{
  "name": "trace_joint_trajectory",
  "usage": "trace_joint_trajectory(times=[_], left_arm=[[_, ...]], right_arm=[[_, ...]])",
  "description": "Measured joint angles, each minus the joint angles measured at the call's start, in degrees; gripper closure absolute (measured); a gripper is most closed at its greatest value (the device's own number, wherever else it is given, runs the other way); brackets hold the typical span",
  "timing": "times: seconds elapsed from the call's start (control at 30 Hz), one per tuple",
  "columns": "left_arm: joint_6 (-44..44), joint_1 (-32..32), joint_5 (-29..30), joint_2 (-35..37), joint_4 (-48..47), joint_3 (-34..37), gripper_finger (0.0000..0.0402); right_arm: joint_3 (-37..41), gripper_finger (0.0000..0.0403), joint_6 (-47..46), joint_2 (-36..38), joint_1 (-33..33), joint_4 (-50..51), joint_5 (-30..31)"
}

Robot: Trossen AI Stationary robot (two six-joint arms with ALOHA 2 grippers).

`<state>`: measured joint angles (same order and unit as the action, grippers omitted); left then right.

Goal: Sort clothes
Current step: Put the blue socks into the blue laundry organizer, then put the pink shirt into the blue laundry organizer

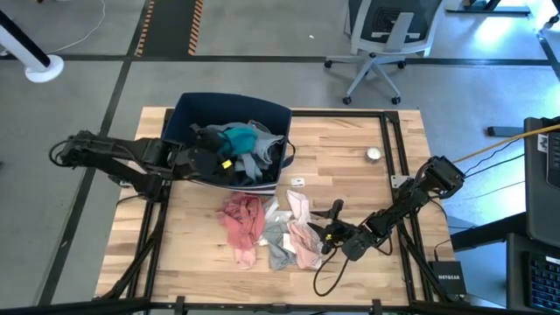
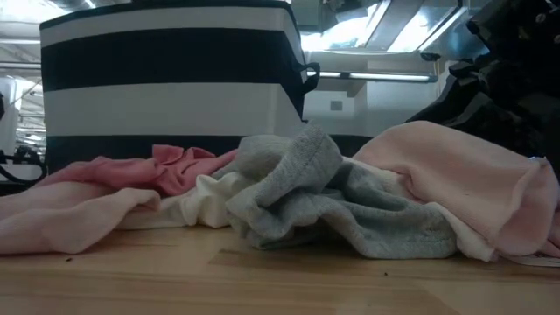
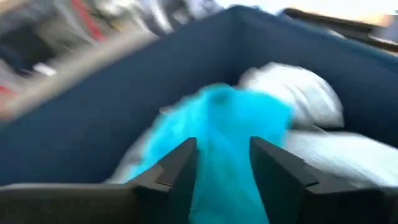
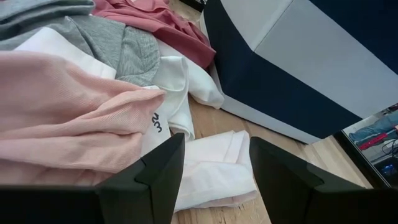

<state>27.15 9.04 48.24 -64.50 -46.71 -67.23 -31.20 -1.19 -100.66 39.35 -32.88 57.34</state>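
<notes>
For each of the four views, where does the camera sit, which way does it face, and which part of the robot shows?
High: above the table, looking down at a slant; both arms, the left gripper over the navy bin, the right gripper by the pile.
Low: at tabletop height, level across the grey piece toward the bin; dark arm parts at right.
Left wrist: looks into the bin at a teal piece; own fingers apart.
Right wrist: looks over a pale pink piece; own fingers apart.
Shared: the bin appears in all four.
</notes>
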Motion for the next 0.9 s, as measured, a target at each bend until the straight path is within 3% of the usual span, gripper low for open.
trace_joint_trajectory(times=[0.1, 0.2, 0.37, 0.53, 0.9], left_arm=[[-0.9, -1.4, -9.1, 0.0, -2.7, -1.9, 0.0236], [0.1, -1.5, -12.5, 0.1, -5.9, -5.9, 0.023], [-1.2, 1.6, -13.2, 0.4, -6.0, -11.5, 0.0238], [-3.3, 9.1, -13.2, -0.1, -4.7, -11.9, 0.025], [-7.8, 27.7, -13.1, -4.1, 8.5, -1.6, 0.0254]], right_arm=[[0.0, 0.0203, 0.0, 0.0, 0.0, 0.0, 0.0], [0.0, 0.0203, 0.0, 0.0, 0.0, 0.0, 0.0], [0.0, 0.0203, 0.0, 0.0, 0.0, 0.0, 0.0], [0.0, 0.0203, 0.0, 0.0, 0.0, 0.0, -1.3], [0.0, 0.0203, 0.0, 0.0, 0.0, 0.0, -1.5]])
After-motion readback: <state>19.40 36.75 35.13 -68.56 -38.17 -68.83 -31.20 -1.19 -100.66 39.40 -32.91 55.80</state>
